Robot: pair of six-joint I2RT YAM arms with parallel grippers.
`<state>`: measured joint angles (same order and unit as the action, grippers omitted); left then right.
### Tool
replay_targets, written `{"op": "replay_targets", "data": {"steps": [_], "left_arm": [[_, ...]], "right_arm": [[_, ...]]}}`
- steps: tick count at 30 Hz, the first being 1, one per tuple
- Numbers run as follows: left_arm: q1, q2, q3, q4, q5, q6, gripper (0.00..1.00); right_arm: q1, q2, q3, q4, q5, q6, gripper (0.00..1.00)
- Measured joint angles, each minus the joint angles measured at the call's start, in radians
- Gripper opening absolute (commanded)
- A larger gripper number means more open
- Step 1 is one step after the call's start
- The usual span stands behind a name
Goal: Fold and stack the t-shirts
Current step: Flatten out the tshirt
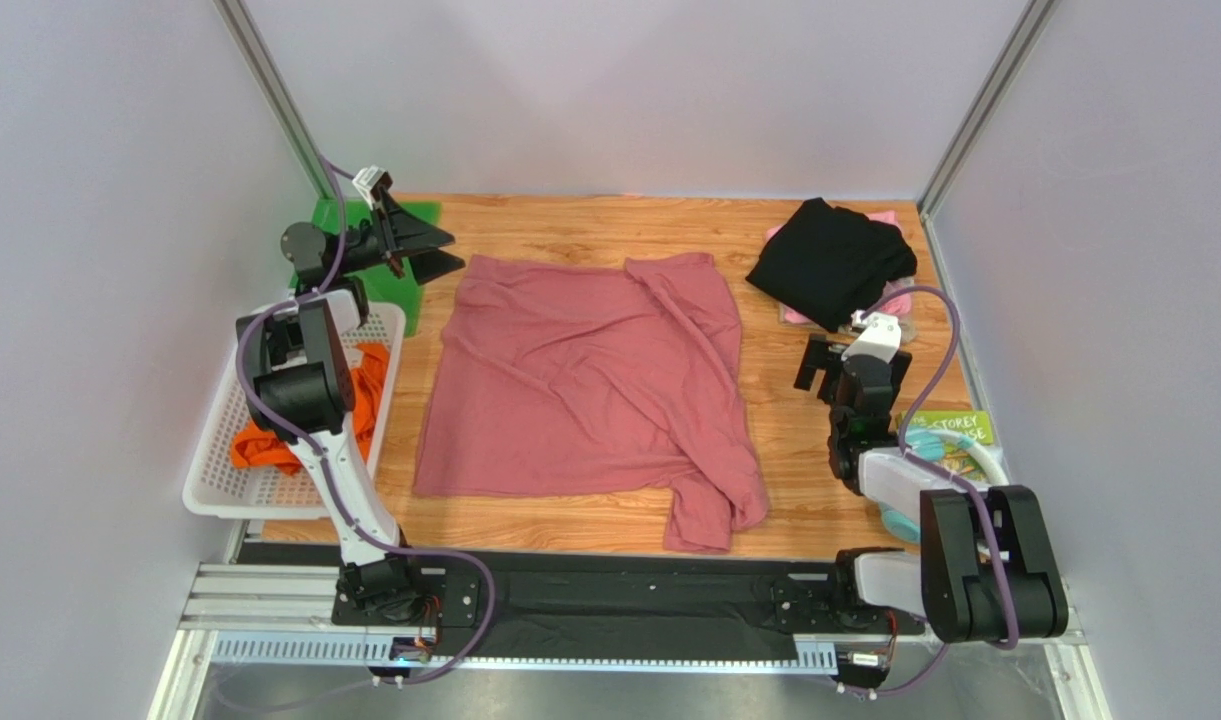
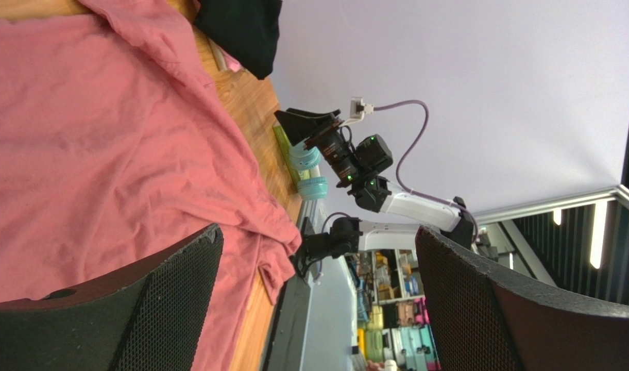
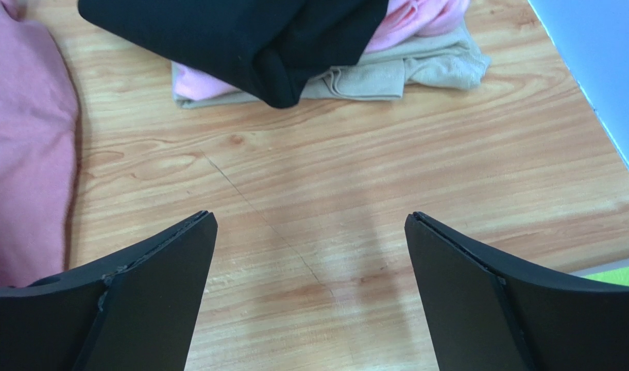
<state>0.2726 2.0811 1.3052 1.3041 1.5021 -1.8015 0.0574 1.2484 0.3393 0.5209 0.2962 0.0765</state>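
Observation:
The large dusty-rose t-shirt [image 1: 586,375] lies spread and wrinkled over the middle of the wooden table, one sleeve bunched at the near edge [image 1: 714,518]. A black t-shirt [image 1: 830,258] sits at the back right on top of a pale pink one [image 3: 418,15] and a beige folded cloth [image 3: 387,73]. An orange t-shirt [image 1: 364,398] lies in the white basket. My left gripper [image 1: 428,251] hangs open beyond the rose shirt's back left corner, holding nothing [image 2: 319,232]. My right gripper [image 1: 816,368] hovers open over bare wood between the rose shirt [image 3: 23,154] and the black shirt [image 3: 232,39].
The white mesh basket [image 1: 218,450] stands at the table's left edge. A green object [image 1: 328,218] sits at the back left corner. A green packet [image 1: 962,432] and teal rings [image 1: 914,522] lie at the right near edge. Pale walls close in on three sides.

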Motion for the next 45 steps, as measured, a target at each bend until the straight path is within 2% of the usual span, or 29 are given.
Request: {"op": "replay_targets", "data": {"steps": [13, 17, 45], "left_arm": [[0.005, -0.039, 0.000, 0.000, 0.000, 0.011, 1.00], [0.009, -0.039, 0.000, 0.000, 0.000, 0.014, 1.00], [0.031, -0.039, -0.022, -0.002, 0.000, 0.036, 1.00]], "right_arm": [[0.020, 0.048, -0.055, 0.192, 0.071, 0.000, 1.00], [0.030, 0.102, -0.164, 0.382, 0.043, -0.024, 1.00], [0.034, 0.108, -0.129, 0.367, 0.070, -0.022, 1.00]]}}
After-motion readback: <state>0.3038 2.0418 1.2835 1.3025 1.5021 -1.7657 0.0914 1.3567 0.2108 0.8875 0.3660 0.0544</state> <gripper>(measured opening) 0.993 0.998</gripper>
